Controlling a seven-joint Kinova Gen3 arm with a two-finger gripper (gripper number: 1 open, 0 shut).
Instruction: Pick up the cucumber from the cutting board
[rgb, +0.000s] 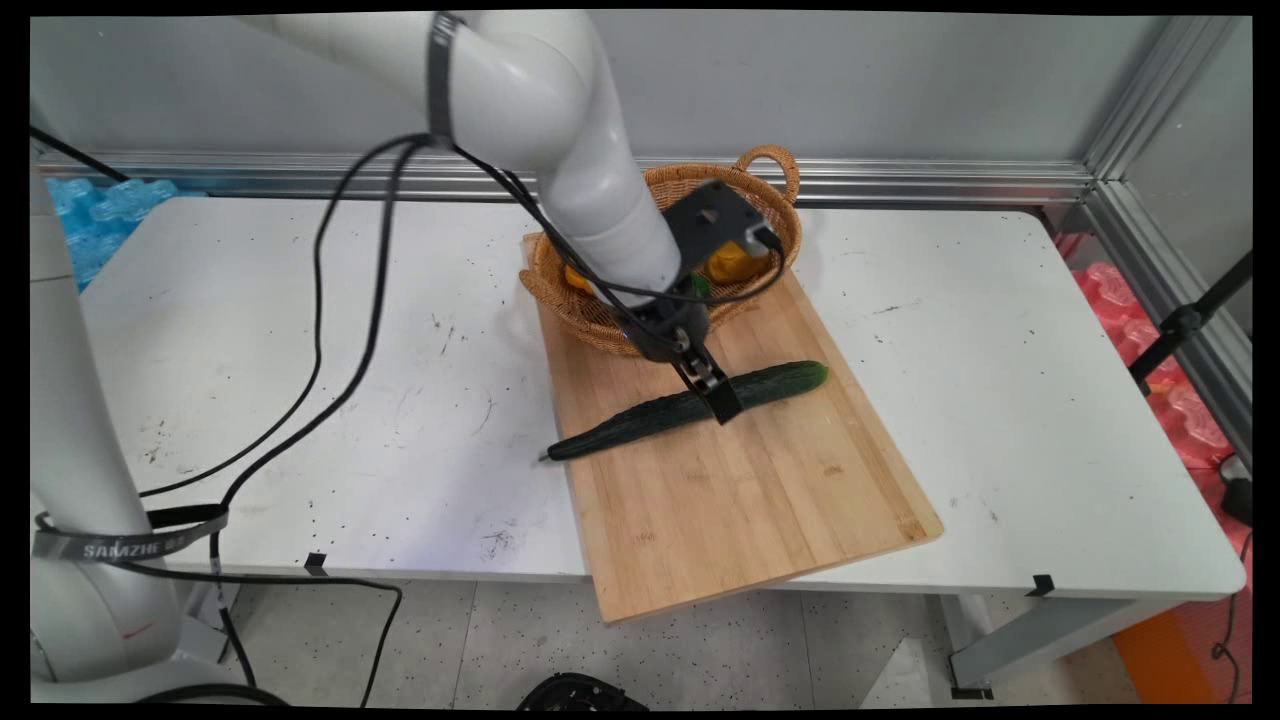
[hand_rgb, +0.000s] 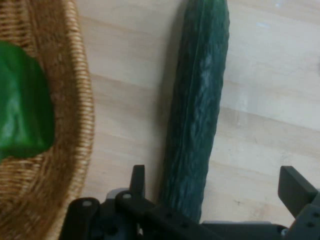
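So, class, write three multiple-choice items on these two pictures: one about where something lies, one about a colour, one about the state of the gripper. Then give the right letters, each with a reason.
1. Where does the cucumber lie?
A. in the basket
B. on the wooden board
C. on the floor

2. What colour is the vegetable seen in the basket in the hand view?
A. green
B. red
C. purple

3. How does the gripper stand?
A. shut on the basket's handle
B. open, fingers either side of the cucumber
C. raised out of view

Answers:
1 B, the cucumber rests across the board, its thin end past the board's left edge.
2 A, the pepper is green.
3 B, the hand view shows a finger on each side, with a gap on one side.
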